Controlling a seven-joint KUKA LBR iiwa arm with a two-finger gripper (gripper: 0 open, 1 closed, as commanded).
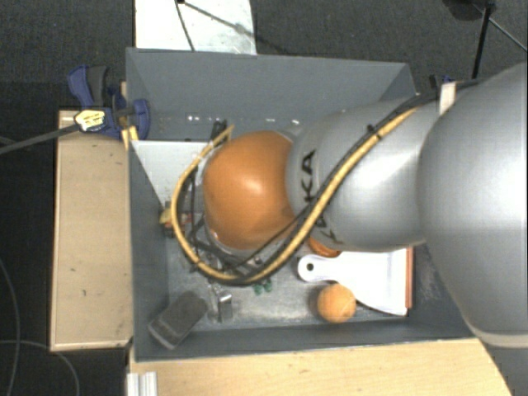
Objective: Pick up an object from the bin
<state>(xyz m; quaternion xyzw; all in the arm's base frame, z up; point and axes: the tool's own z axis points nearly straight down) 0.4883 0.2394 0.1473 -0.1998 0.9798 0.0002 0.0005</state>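
At the front of the grey bin [289, 341], on the left, a dark grey block [177, 318] lies tilted on the floor, close to the front wall. Just to its right, a small shiny metal bit pokes down from under the arm. This may be the tip of the claw [223, 304], but it is hard to be sure. It is beside the block, not on it. I cannot tell if the claw is open or closed.

Further right, a small orange ball [336, 303] sits on the floor. It touches the edge of a white flat thing [371, 277] that lies just behind it, by the right wall. A few little green bits [262, 286] lie between the claw and the ball, partly under the arm.

Behind these, a big round orange cover [247, 190] on the arm's wrist hangs over the middle of the bin. Black and yellow cables [194, 221] loop round its left side. The fat silver arm [396, 180] comes in from the right and hides the back of the floor.
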